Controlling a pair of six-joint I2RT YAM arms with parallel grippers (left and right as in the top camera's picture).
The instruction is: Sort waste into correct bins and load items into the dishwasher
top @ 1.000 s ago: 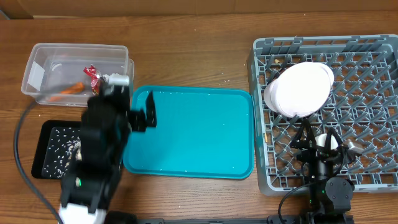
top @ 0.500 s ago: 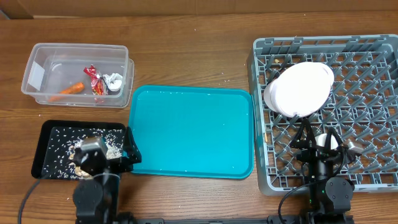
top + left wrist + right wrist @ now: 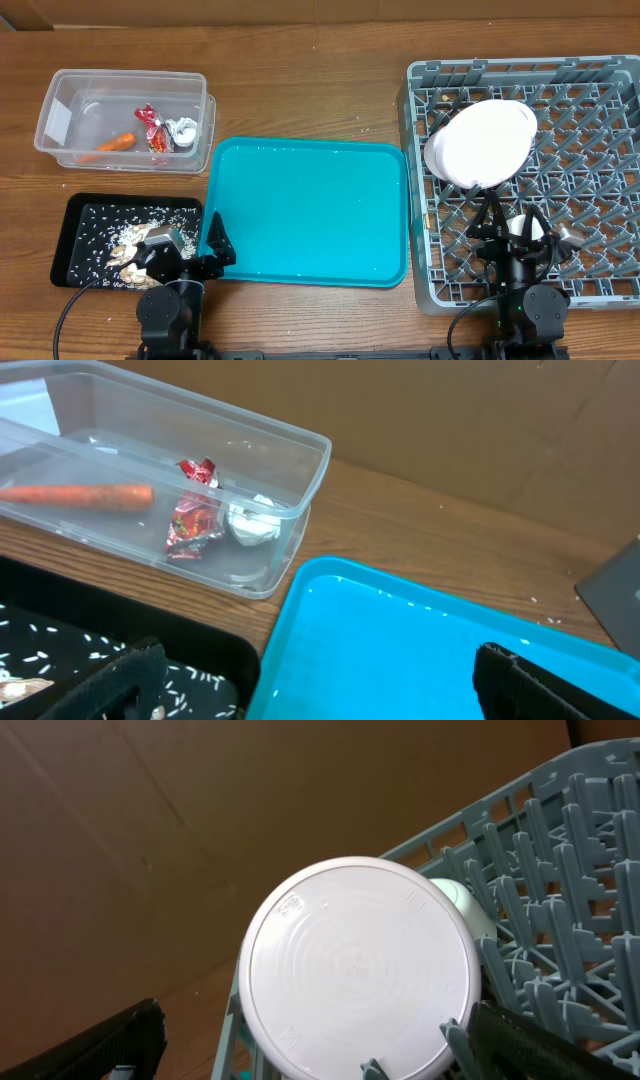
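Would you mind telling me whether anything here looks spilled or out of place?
Nothing serious: a few pale crumbs lie loose on the table beyond the teal tray's far edge. The waste sits inside the clear tub and black tray; the plate leans in the dish rack.

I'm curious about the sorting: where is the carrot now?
Overhead, the carrot lies inside the clear tub at far left, just left of the red wrapper.

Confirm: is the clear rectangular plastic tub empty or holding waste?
Holding waste: inside the clear rectangular plastic tub lie a small orange carrot piece, a red snack wrapper and a crumpled white tissue.
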